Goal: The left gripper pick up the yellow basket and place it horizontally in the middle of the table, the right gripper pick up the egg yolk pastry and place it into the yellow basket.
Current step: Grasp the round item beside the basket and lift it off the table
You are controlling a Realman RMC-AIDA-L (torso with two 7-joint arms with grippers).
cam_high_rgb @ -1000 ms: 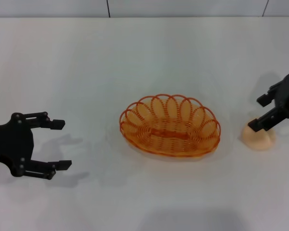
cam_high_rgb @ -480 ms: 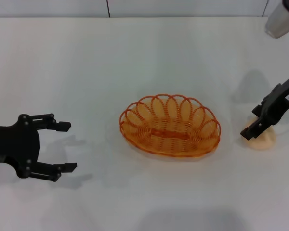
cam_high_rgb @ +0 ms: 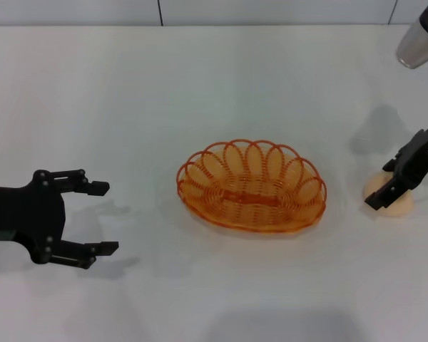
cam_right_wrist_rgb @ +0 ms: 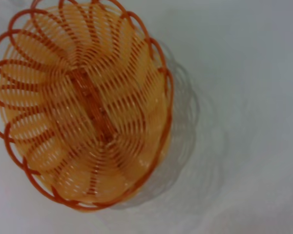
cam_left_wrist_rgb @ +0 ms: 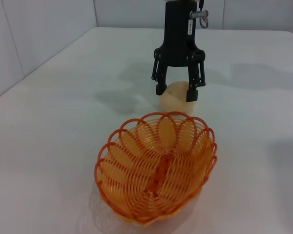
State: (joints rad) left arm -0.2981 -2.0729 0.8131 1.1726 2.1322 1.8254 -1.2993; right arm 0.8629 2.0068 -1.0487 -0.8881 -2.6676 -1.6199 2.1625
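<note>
The yellow basket [cam_high_rgb: 251,187] lies lengthwise across the middle of the white table [cam_high_rgb: 214,85]. It also shows in the left wrist view [cam_left_wrist_rgb: 156,165] and the right wrist view [cam_right_wrist_rgb: 83,105], and it is empty. My left gripper [cam_high_rgb: 107,217] is open and empty, to the left of the basket and well apart from it. My right gripper [cam_high_rgb: 384,185] is down at the egg yolk pastry [cam_high_rgb: 397,203], to the right of the basket. In the left wrist view the right gripper [cam_left_wrist_rgb: 177,92] has its fingers spread on either side of the pastry [cam_left_wrist_rgb: 176,100], which rests on the table.
The silver-grey segment of my right arm [cam_high_rgb: 417,41] hangs over the far right corner. The table's far edge meets a white wall [cam_high_rgb: 200,11] at the back.
My left gripper has drifted a little to the right, toward the basket. My right arm has swung upright, with its fingers now lower around the pastry. The basket has not moved.
</note>
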